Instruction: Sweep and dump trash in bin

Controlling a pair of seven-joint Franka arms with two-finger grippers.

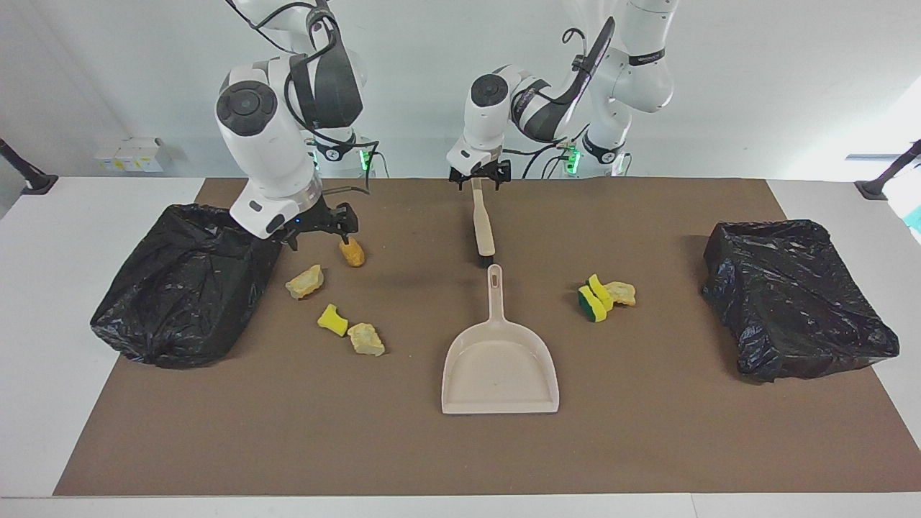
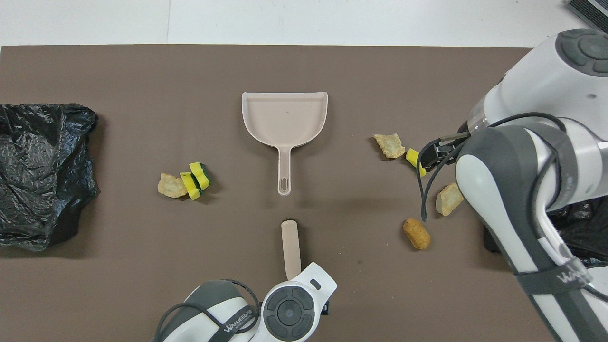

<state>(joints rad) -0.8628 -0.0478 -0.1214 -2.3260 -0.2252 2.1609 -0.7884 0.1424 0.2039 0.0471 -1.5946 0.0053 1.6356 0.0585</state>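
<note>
Fingers on the left gripper (image 1: 478, 180) are spread wide and hover above the handle of the brush (image 1: 482, 224), nothing clamped yet as far as the facing view lets anyone tell. That brush lies with its long axis running straight away from the robots, handle end nearest them, bristle end almost touching the dustpan (image 1: 499, 367) handle, so the left arm is clearly the closer one for it. Over at the right arm's end, the right gripper (image 1: 320, 229) also hangs open, well above the yellow piece near the black bin (image 1: 187, 280). Trash is all on the mat: four scraps (image 1: 334, 320) near that bin, and a sponge-and-crust clump (image 1: 604, 293) toward the other bin (image 1: 795, 296).
</note>
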